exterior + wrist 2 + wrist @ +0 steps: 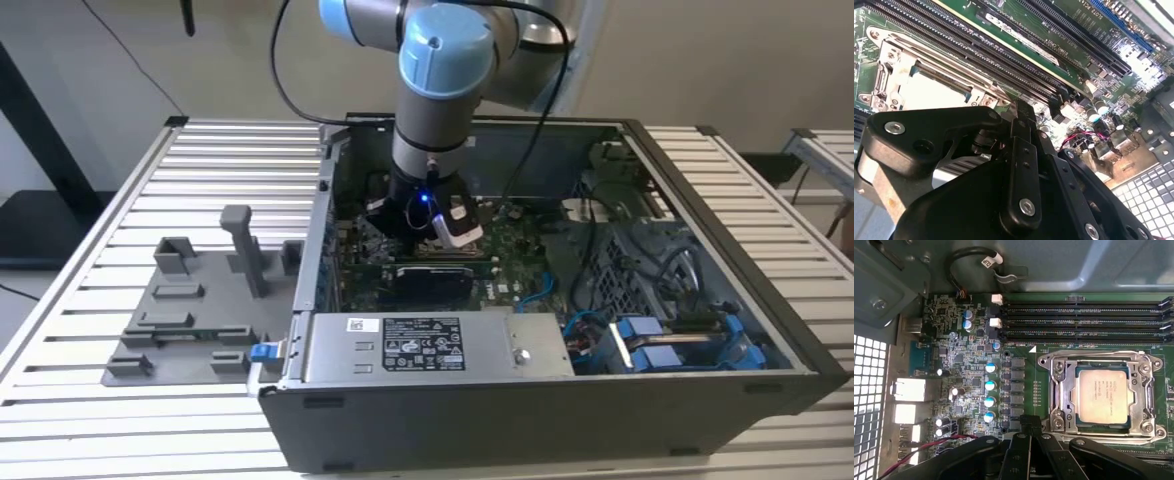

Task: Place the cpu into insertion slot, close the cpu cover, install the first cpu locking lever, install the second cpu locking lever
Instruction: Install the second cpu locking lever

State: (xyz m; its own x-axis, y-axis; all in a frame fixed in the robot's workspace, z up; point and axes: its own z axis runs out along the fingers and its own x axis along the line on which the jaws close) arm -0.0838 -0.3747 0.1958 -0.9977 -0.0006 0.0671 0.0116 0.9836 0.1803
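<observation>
In the first wrist view the cpu (pixel 1102 395) lies seated in the slot (pixel 1061 390), the cover (pixel 1146 392) closed down around it. The gripper (pixel 1030 426) hangs just beside the socket's corner, its fingers (pixel 1030 423) pressed together on nothing. In the exterior view the arm (pixel 434 100) reaches into the case (pixel 561 390) at about twelve o'clock from the socket, on the slatted worktop (pixel 160 160).

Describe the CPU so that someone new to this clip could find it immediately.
On the green motherboard, below the long black memory slots, sits a silvery metal socket frame. The small flat silvery-tan square chip lies inside it, the only plain smooth plate among the components.
</observation>
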